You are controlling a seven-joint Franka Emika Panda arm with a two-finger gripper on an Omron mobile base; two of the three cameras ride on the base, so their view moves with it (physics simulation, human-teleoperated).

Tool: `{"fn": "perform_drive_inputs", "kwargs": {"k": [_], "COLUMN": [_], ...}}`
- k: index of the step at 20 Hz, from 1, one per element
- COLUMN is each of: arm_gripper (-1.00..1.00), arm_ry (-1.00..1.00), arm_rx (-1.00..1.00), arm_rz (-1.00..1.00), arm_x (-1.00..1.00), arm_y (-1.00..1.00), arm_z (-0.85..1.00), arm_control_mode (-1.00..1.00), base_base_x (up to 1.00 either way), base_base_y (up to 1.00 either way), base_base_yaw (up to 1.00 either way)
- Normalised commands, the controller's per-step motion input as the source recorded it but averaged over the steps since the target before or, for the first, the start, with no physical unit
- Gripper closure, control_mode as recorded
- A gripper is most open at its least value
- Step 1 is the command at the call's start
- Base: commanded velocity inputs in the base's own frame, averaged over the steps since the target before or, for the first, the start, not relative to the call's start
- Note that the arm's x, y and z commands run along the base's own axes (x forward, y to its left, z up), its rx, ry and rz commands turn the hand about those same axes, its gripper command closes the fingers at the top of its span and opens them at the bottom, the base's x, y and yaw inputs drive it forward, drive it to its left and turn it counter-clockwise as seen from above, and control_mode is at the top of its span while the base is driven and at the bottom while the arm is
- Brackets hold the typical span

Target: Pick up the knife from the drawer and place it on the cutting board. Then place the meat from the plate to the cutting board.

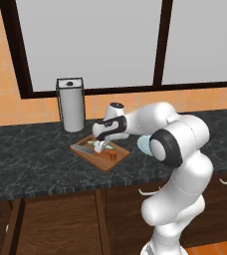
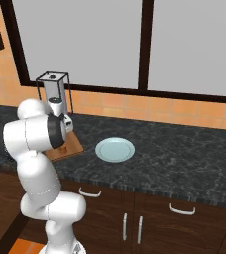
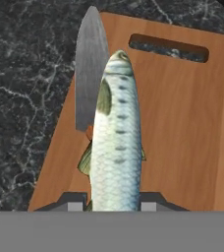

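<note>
Gripper (image 3: 111, 203) clamped on meat (image 3: 116, 142) over cutting board (image 3: 182, 133), knife (image 3: 90, 64) along board's edge, plate (image 2: 115, 149) bare.

The meat (image 3: 116, 142) is pale silver-green with a scale pattern. The cutting board (image 3: 182, 123) is light brown; the knife (image 3: 90, 64) blade grey, its handle seemingly orange. The counter (image 3: 25, 98) is black, white-veined.

Even, shadowless rendered light in all three of my views.
I see soft low-resolution blur on the worktop (image 1: 36, 149); no glare.
</note>
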Motion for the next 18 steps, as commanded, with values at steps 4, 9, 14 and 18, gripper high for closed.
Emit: {"fn": "perform_drive_inputs", "kwargs": {"k": [4,9,14,18], "arm_gripper": [1.00,1.00,1.00,1.00], "arm_ry": [0.00,0.04,0.09,0.06], "arm_rx": [-0.03,0.00,0.00,0.00], "arm_rz": [0.00,0.00,0.00,0.00], "arm_x": [0.03,0.15,0.47,0.27], "arm_y": [0.00,-0.06,-0.03,0.00], "arm_z": [0.00,0.00,0.00,-0.04], "arm_control_mode": [-1.00,-1.00,-1.00,-1.00], "base_base_x": [0.00,0.00,0.00,0.00], "base_base_y": [0.00,0.00,0.00,0.00], "base_base_yaw": [0.00,0.00,0.00,0.00]}}
